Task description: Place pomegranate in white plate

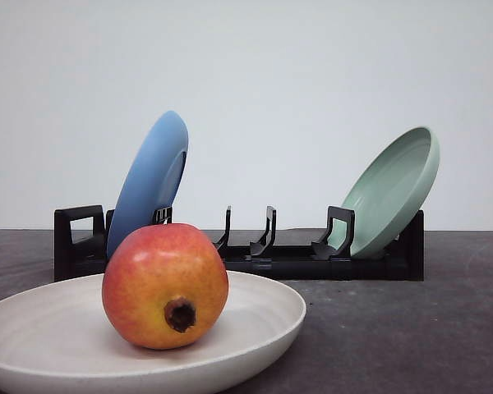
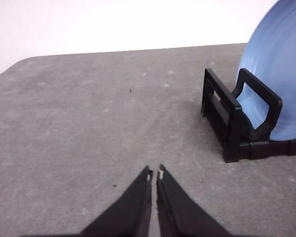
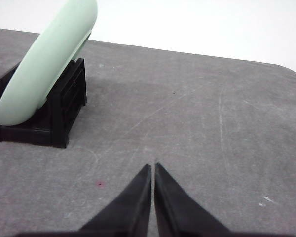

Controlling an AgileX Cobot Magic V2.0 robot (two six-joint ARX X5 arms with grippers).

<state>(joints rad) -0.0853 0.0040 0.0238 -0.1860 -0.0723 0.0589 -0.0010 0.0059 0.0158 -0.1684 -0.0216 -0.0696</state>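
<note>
red-orange pomegranate [image 1: 165, 286] sits in the white plate [image 1: 255, 328]; left gripper [image 2: 154, 174] and right gripper [image 3: 153, 168] are closed, holding nothing.

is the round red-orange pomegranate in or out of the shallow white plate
In: the round red-orange pomegranate rests inside the shallow white plate.

White plate [image 1: 255, 316] cut off by front view's left and bottom edges; near rim in frame. Pomegranate [image 1: 165, 286] hides lower edge of blue plate [image 1: 150, 182] and part of black rack [image 1: 255, 246] behind. Blue plate cropped in left wrist view, pale green plate [image 3: 47, 61] cropped in right wrist view. Both gripper bodies out of frame.
</note>
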